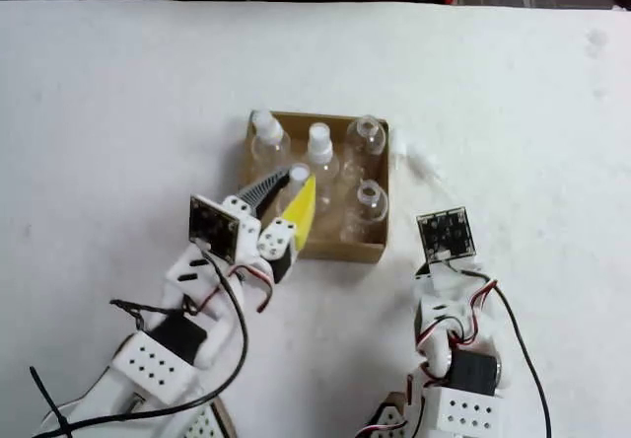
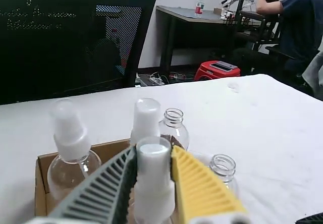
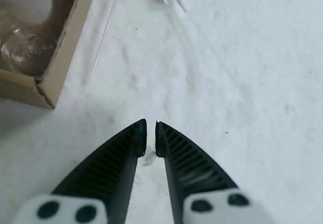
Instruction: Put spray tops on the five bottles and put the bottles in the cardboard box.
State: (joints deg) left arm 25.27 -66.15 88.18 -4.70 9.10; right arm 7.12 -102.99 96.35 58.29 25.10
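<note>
**Bottles (image 1: 320,162) upright in the cardboard box (image 1: 335,251), left hand (image 1: 298,179) clamped on one spray top (image 1: 299,172)**

All five bottles stand in the box with their long axes vertical and their necks up. The two in the row farthest from the arms, on the left arm's side, wear white spray tops. The other two, on the right arm's side (image 1: 367,134), have bare threaded necks, and one of them (image 1: 367,206) stands in the near corner.

The fifth bottle is in the near row. The left hand's grey and yellow fingers (image 2: 199,183) are pressed against either side of the spray top on it, which points straight up. Those fingers hide most of this bottle's body, and whether the top is fully seated cannot be made out.

A loose spray top (image 1: 414,159) lies flat on the white worktop (image 1: 118,83), just beside the box wall on the right arm's side. Its long axis runs along the surface, aslant to that wall. In the right wrist view it is cut off at the frame edge.

The right hand (image 3: 151,128) hangs over bare worktop near the box's near corner. Its black fingers are drawn almost together with only a thin slit between the tips, and they hold nothing. From above, the wrist board covers them.
</note>
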